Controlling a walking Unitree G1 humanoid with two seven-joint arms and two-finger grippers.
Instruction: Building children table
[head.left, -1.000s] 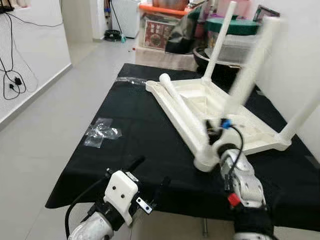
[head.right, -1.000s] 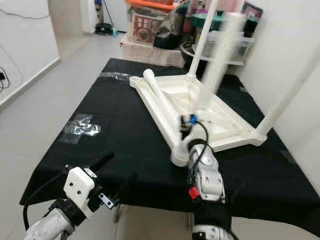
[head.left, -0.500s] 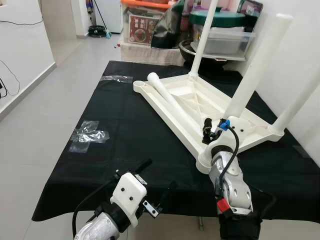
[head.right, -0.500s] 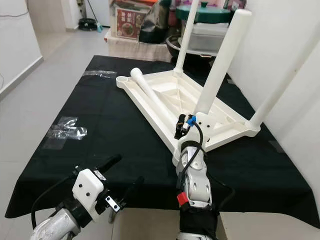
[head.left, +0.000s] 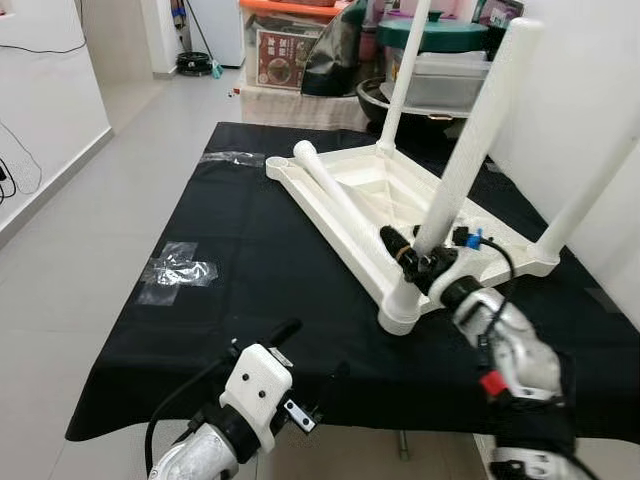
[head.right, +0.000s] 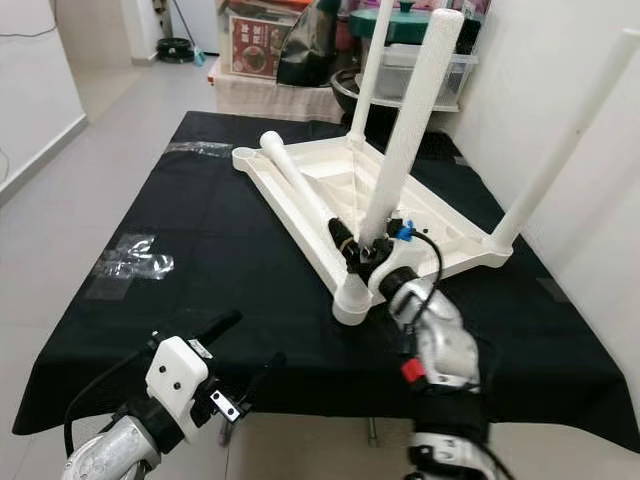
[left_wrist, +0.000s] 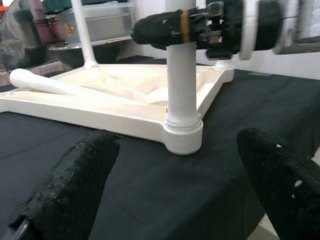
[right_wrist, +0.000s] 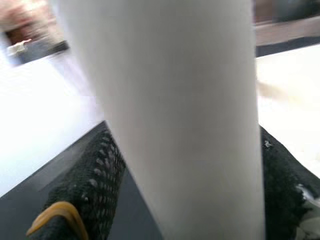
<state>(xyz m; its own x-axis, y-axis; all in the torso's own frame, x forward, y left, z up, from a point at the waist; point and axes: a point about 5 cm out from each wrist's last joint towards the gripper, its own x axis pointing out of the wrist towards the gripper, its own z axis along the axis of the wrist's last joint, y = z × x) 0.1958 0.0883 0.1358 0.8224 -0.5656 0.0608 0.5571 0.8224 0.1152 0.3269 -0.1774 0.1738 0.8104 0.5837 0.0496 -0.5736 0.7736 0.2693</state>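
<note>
My right gripper (head.left: 415, 262) is extended forward, jaws clamped around the table leg (head.left: 470, 140) low down. My left gripper (head.left: 310, 375) is held low, jaws spread apart.

My right gripper (head.left: 415, 262) has turned on the upper-right side of the near corner socket (head.left: 398, 312), and my forearm now reaches in from 4 o'clock instead of from straight below. The fingers (right_wrist: 87, 185) now clasp the foot of the near white leg (head.left: 470, 140), one on either flank. That leg, a blurred streak one second ago and leaning toward 1 o'clock half a second ago, now stands seated in the corner socket of the upturned table top (head.left: 350, 195), still leaning slightly toward 1 o'clock.
</note>
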